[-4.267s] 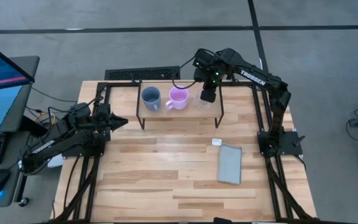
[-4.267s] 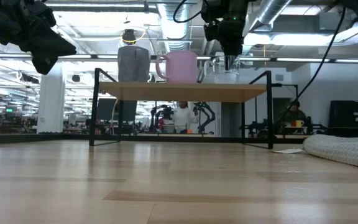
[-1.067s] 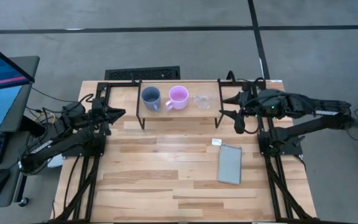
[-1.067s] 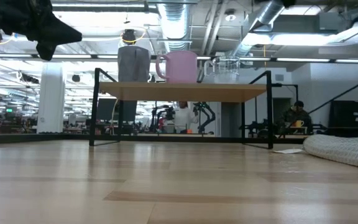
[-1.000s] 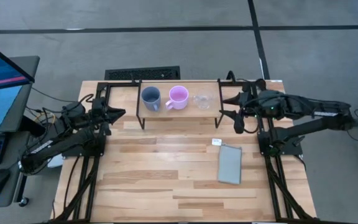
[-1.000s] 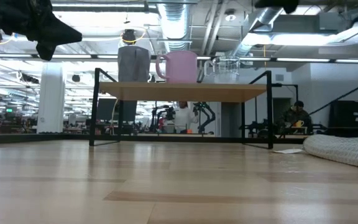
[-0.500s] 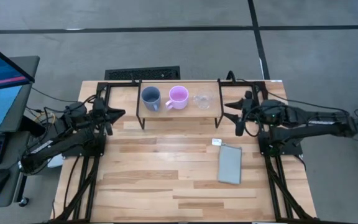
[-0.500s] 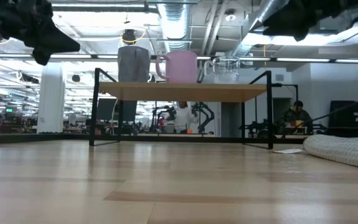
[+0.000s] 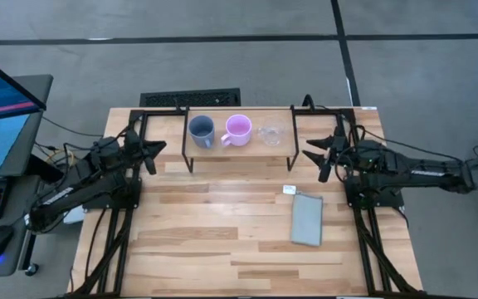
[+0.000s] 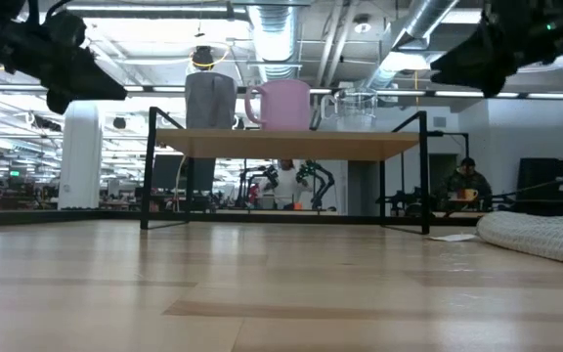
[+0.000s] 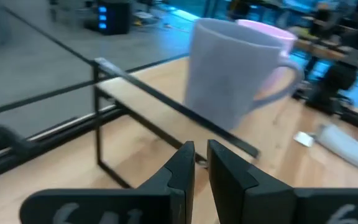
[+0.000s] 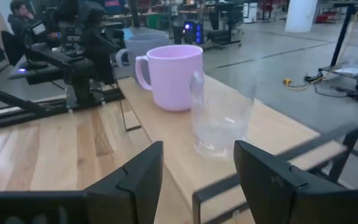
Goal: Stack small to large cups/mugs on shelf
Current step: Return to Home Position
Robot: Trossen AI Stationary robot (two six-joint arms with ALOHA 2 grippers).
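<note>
Entry: you have all three vessels upright in one row on the shelf (image 10: 281, 145), at the table's (image 9: 214, 241) far edge. In the high view, left to right: blue-grey mug (image 9: 201, 130), pink mug (image 9: 237, 129) just beside it, then the clear glass cup (image 9: 270, 134), each standing on the board itself. Left gripper (image 9: 156, 149) hangs off the shelf's left end, apart from it; its wrist view shows the fingers (image 11: 182, 169) drawn nearly together with only a thin slit, gripping nothing. Right gripper (image 9: 315, 158) hangs off the shelf's right end, near the glass cup; its fingers (image 12: 138, 180) are spread wide and hold nothing. Grey pad (image 9: 307, 218) lies flat on the tabletop, right of centre.
</note>
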